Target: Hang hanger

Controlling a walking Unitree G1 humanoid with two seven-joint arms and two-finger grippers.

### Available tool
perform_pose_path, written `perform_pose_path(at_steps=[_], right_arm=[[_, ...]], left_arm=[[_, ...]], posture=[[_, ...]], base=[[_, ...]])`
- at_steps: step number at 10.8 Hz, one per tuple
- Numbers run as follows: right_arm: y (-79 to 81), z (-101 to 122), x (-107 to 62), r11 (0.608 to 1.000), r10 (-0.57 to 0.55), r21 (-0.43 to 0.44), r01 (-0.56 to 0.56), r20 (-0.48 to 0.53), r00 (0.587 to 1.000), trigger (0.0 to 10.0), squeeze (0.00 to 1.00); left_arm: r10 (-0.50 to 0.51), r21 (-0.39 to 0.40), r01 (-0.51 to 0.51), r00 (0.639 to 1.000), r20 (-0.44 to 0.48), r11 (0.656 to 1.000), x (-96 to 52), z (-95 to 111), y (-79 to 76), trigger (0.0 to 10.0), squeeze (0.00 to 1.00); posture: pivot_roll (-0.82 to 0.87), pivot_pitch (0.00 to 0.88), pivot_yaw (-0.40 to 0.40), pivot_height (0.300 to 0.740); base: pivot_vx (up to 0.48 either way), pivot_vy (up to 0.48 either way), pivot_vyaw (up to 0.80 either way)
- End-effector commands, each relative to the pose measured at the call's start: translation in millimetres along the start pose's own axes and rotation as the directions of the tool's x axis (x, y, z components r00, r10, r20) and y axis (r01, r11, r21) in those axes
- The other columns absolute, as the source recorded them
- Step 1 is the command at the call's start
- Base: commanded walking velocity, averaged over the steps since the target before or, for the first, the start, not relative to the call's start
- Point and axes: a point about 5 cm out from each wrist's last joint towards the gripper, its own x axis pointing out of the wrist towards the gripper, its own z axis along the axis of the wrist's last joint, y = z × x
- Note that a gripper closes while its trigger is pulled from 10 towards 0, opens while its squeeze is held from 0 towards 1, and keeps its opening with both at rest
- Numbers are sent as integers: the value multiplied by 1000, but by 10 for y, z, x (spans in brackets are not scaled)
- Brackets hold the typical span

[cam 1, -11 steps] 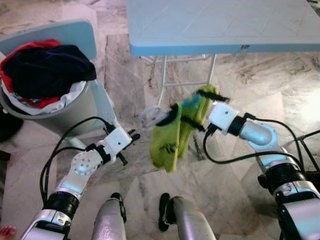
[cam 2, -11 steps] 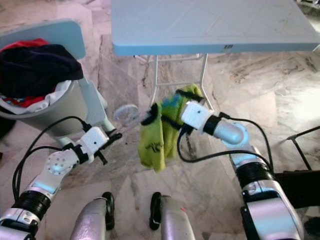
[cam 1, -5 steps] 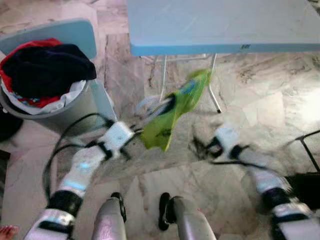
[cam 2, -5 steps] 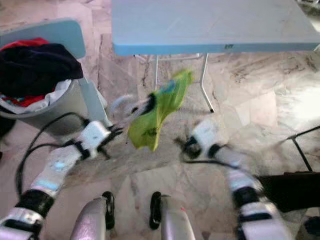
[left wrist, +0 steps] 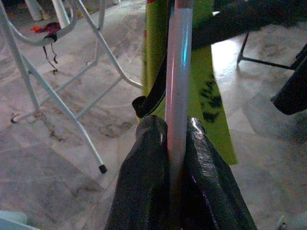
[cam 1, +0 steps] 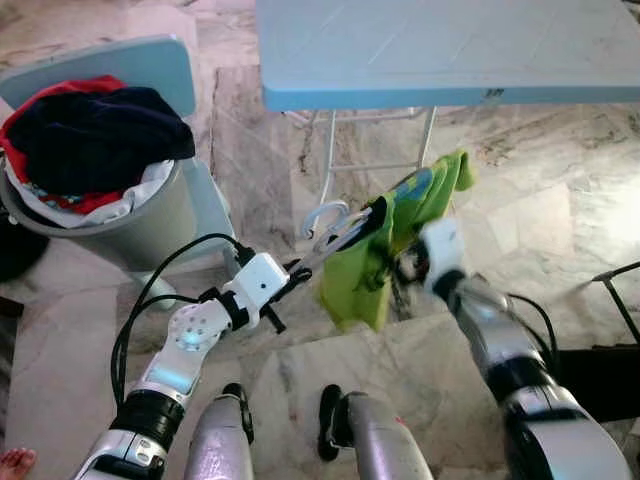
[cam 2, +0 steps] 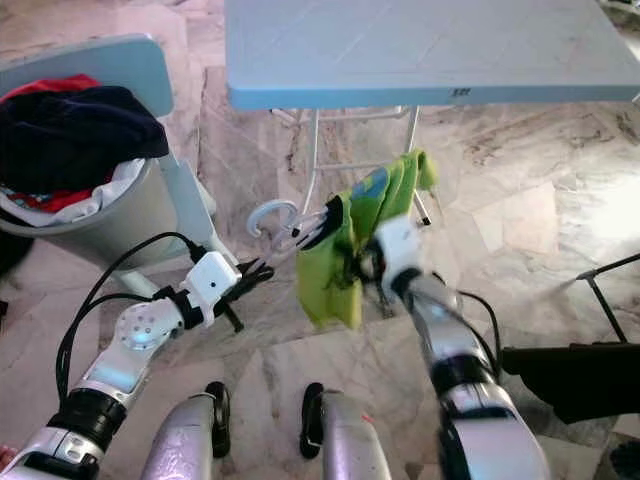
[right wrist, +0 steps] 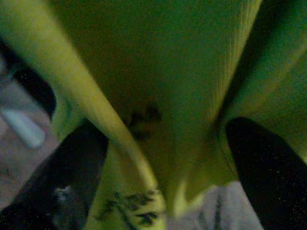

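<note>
A white plastic hanger [cam 1: 328, 216] carries a lime-green garment [cam 1: 402, 228] and hangs in the air over the marble floor, below the table's front edge. My left gripper [cam 1: 292, 279] is shut on the hanger's bar, at its free end, away from the hook. In the left wrist view both black fingers [left wrist: 144, 158] pinch the pale bar [left wrist: 178, 81], with the green cloth [left wrist: 211, 100] behind it. My right gripper [cam 1: 406, 266] is blurred and pressed against the garment's lower part. In the right wrist view its fingers [right wrist: 268, 163] stand apart with green cloth [right wrist: 168, 86] between them.
A grey laundry basket [cam 1: 150, 225] heaped with dark and red clothes stands at the left, with a light blue panel [cam 1: 145, 65] behind it. A light blue folding table [cam 1: 450, 45] on white legs [cam 1: 326, 150] is ahead. A black object [cam 1: 600, 360] lies at the right.
My left gripper has kept hold of the hanger, and my right one has let go of the garment. The right arm swung down and away, then came back up against the cloth.
</note>
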Motion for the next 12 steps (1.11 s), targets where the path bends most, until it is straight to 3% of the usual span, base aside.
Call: perform_pose_path(at_steps=[1,6,12], right_arm=[[-28,-88,-36,999,-23,43,24,-35,999,0,0],[38,-70,6,993,-22,117,23,-8,1000,0,0],[33,-36,10,991,-34,134,31,20,999,0,0]], left_arm=[[-16,-1,16,999,42,1000,27,76,-42,0,0],[-45,-23,46,998,49,999,12,108,-77,0,0],[-68,-19,68,997,33,997,-5,102,-98,0,0]], posture=[[79,274,-74,740],[82,276,-73,740],[82,282,-71,740]], base=[[0,0,0],[0,0,0],[0,0,0]])
